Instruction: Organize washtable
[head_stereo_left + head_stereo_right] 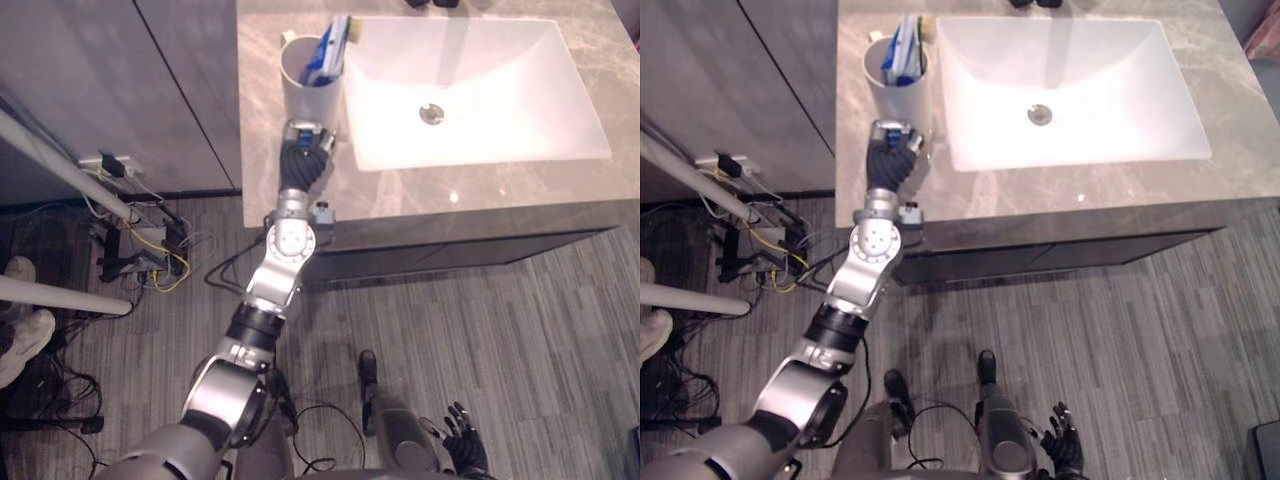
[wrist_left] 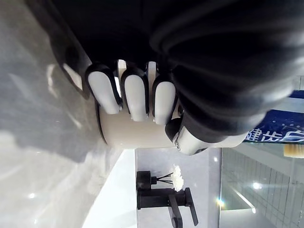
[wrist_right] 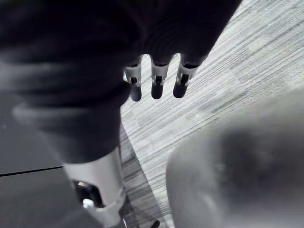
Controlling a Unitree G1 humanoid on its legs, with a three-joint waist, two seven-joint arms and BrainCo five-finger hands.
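Left hand: I am keeping my left hand [image 1: 305,142] closed at the lower part of the cup [image 1: 300,90]. My fingers [image 2: 135,95] are curled into my palm and my thumb [image 2: 190,138] is on the same side of the cup.
Left arm: I am reaching up from 7 o'clock, crossing the desk [image 1: 500,185] at its front edge.
Cup: it is white and standing upright on the desk, just at 9 o'clock of the sink [image 1: 520,60]. My hand is meeting it from 6 o'clock.
Tube: a blue and white tube [image 1: 330,50] is standing in the cup, sticking out above the rim and leaning toward 1 o'clock.
Sink: it is white and rectangular, set into the grey stone top, with the drain [image 1: 432,113] near its middle.
Behind the sink: a black faucet [image 2: 166,206] is standing at 12 o'clock, with a white flower [image 2: 177,176] beside it.
Right hand: I am letting my right hand [image 1: 462,440] hang low at 5 o'clock, over the striped floor [image 1: 520,320]. Its fingers are straight, loosely spread and holding nothing.
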